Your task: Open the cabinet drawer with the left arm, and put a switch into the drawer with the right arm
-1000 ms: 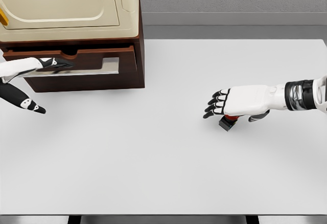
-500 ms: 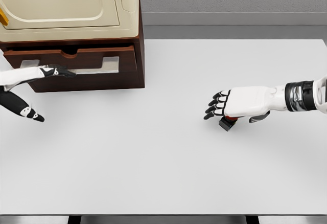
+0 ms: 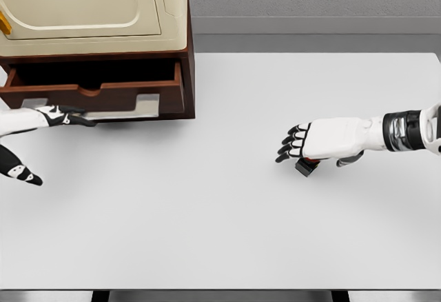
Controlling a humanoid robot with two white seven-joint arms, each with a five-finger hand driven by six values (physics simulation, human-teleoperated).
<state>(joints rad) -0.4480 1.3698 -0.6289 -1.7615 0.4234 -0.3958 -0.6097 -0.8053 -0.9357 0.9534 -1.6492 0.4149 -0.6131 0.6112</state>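
The brown cabinet (image 3: 187, 47) stands at the table's back left. Its drawer (image 3: 131, 94) is pulled partly out, with a dark gap showing behind the front panel. My left hand (image 3: 65, 118) comes in from the left edge, its fingers hooked on the silver drawer handle (image 3: 120, 114) and its thumb hanging apart below. The switch (image 3: 306, 166), a small black block with a red part, lies on the table right of centre. My right hand (image 3: 303, 147) lies palm down over it with relaxed fingers, hiding most of it; the thumb sits behind, apart from the switch.
A cream-coloured appliance (image 3: 89, 5) sits on top of the cabinet. The white table (image 3: 220, 233) stretches wide between the two hands and toward the front edge. A grey wall runs behind.
The drawer has slid out toward me, pulled by my left hand, which moved down and left. My right hand stayed over the switch, barely shifting.
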